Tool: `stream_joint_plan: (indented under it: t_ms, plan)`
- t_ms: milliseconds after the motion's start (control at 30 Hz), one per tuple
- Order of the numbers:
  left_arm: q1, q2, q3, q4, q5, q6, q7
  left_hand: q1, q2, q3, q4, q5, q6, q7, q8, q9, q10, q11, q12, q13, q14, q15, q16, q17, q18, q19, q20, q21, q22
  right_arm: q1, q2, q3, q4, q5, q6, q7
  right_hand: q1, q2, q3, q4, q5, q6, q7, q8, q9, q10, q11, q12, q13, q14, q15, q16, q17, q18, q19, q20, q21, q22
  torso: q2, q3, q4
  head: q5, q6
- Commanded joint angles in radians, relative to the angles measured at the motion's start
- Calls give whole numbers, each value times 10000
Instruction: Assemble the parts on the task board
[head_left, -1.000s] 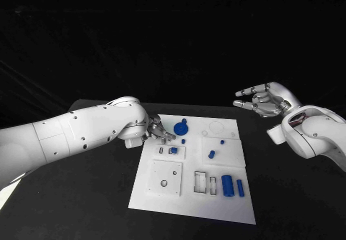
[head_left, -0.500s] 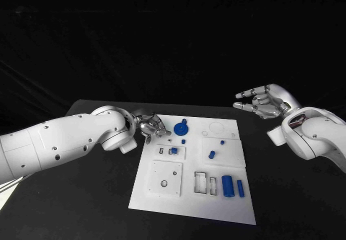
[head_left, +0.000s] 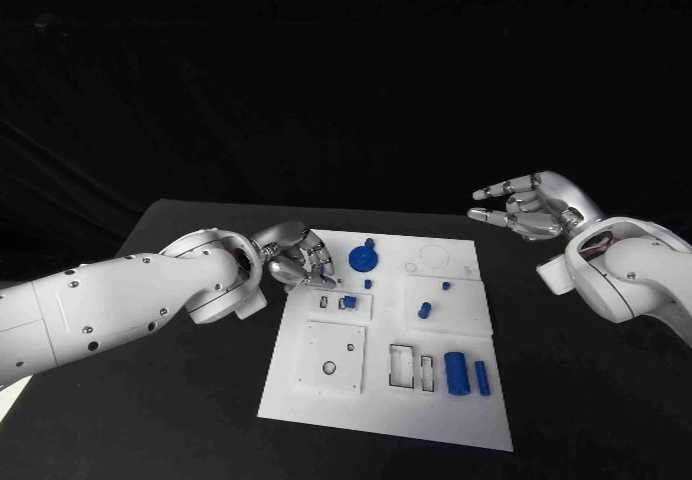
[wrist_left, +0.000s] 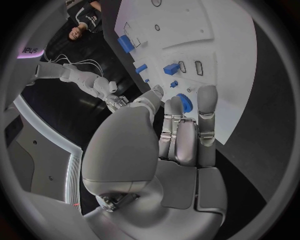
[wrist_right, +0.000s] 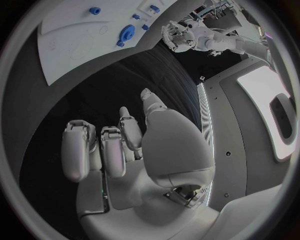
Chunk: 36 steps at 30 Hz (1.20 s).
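The white task board (head_left: 433, 410) lies in the middle of the black table. A round blue gear part (head_left: 366, 259) stands near its far left corner. My left hand (head_left: 296, 258) hovers at the board's left edge just beside the gear, fingers loosely curled and empty. In the left wrist view its fingers (wrist_left: 181, 130) point at the gear (wrist_left: 183, 102) on the board (wrist_left: 212, 30). My right hand (head_left: 526, 207) is raised beyond the board's far right corner, fingers apart and holding nothing. The right wrist view has this hand (wrist_right: 119, 145) above the table, with the gear (wrist_right: 126, 35) on the board (wrist_right: 69, 35).
More blue parts lie on the board: a small block (head_left: 348, 301), a short peg (head_left: 424, 309), a thick cylinder (head_left: 456, 371) and a thin one (head_left: 480, 376). Bare black table (head_left: 577, 400) borders the board on both sides.
My left arm has turned at the wrist. Its hand has stayed beside the gear. The right hand has stayed put.
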Motion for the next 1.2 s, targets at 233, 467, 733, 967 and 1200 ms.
stream_joint_plan:
  t_ms: [233, 467, 733, 967, 1200]
  plan:
    - [-319, 15, 3, 102, -2133, -663, -105, -254, 19, -952, 96, -11, 336, -622, 1712, 934, 1658, -543, 3733, 3479, 1179, -505, 2249, 2713, -777, 1620, -480, 3258, 4102, -22, -5, -4, 15, -216, 162, -42, 71, 58, -7, -74, 141, 23, -55, 58, 15, -28, -24, -40, 296, 933, -14, -31, 2134, 58, -63, -35, -72, -19, 13, -2, -8, -35, -46]
    - [-534, 123, 5, 66, -2546, -707, -858, -490, 50, -1677, 415, -19, 265, -854, 2623, 1614, 2513, -760, 5050, 5041, 1179, -685, 2249, 2713, -1033, 2011, -672, 4317, 5550, -33, -14, -6, 17, -233, 167, -44, 74, 59, -8, -75, 152, 23, -55, 58, 15, -29, -24, -41, 294, 933, -15, -30, 2135, 57, -61, -35, -70, -14, 4, -8, 1, -40, -81]
    - [-621, 356, 5, -48, -2710, -652, -1431, -580, 168, -2128, 724, 9, 285, -1010, 3055, 2000, 3039, -902, 5687, 5906, 1179, -802, 2249, 2713, -1140, 2163, -792, 4745, 6153, -51, 6, -6, 14, -238, 178, -37, 77, 60, -10, -78, 183, 25, -55, 59, 15, -32, -24, -47, 290, 931, -15, -36, 2128, 59, -64, -36, -76, -24, 5, -9, -15, -19, -104]
    - [-715, 536, 6, -111, -2785, -624, -1876, -594, 249, -2160, 853, 91, 309, -1062, 3149, 2103, 3176, -945, 5839, 6125, 1179, -843, 2249, 2713, -1172, 2204, -827, 4864, 6322, -64, 15, -7, 16, -239, 189, -33, 77, 60, -10, -78, 183, 25, -55, 59, 15, -32, -24, -47, 290, 931, -15, -36, 2128, 59, -64, -36, -76, -24, 21, 4, -15, -34, -117]
    - [-737, 637, 8, -132, -2797, -534, -2048, -563, 275, -2139, 873, 106, 314, -1081, 3168, 2127, 3209, -961, 5874, 6176, 1179, -854, 2249, 2713, -1180, 2215, -838, 4896, 6367, -69, 34, -7, 16, -239, 198, -32, 77, 60, -10, -78, 183, 25, -55, 59, 15, -32, -24, -47, 290, 931, -15, -36, 2128, 59, -64, -36, -76, -24, 8, 11, -8, -54, -153]
